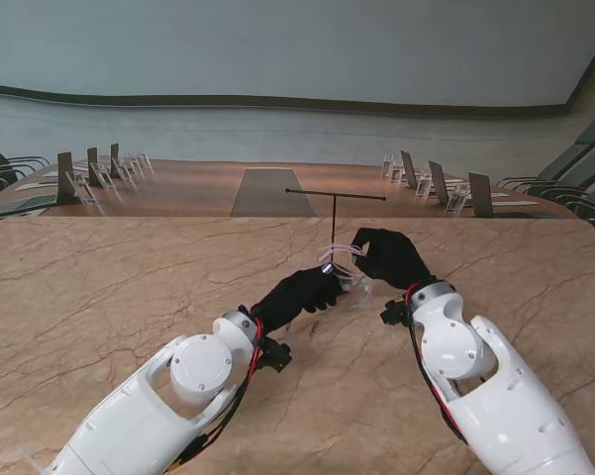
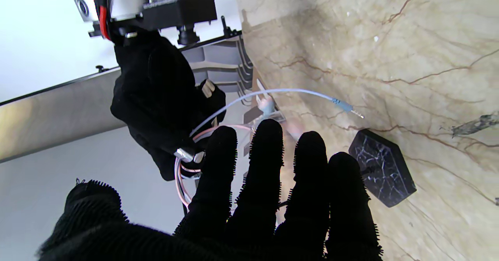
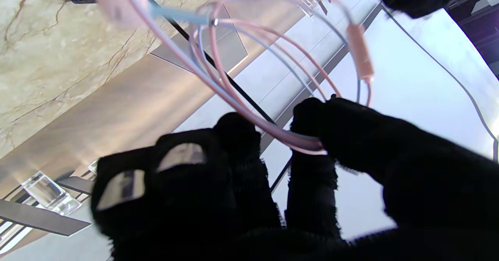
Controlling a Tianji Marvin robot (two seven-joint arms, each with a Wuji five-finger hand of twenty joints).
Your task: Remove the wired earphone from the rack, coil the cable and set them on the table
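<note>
A: Earphone was off the rack, loops pinched in the right hand above the table.
B: Left hand was spread, holding nothing. Best to feed the loose plug end in evenly, without snagging.

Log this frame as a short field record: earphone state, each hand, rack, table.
earphone cable: off the rack, gathered in several loops between the two hands, held clear of the table
plug: dangling free
right hand: pinching the looped bundle
left hand: fingers extended beside the loops, grip unclear
rack: bare T-stand, black base
table: marble top
</note>
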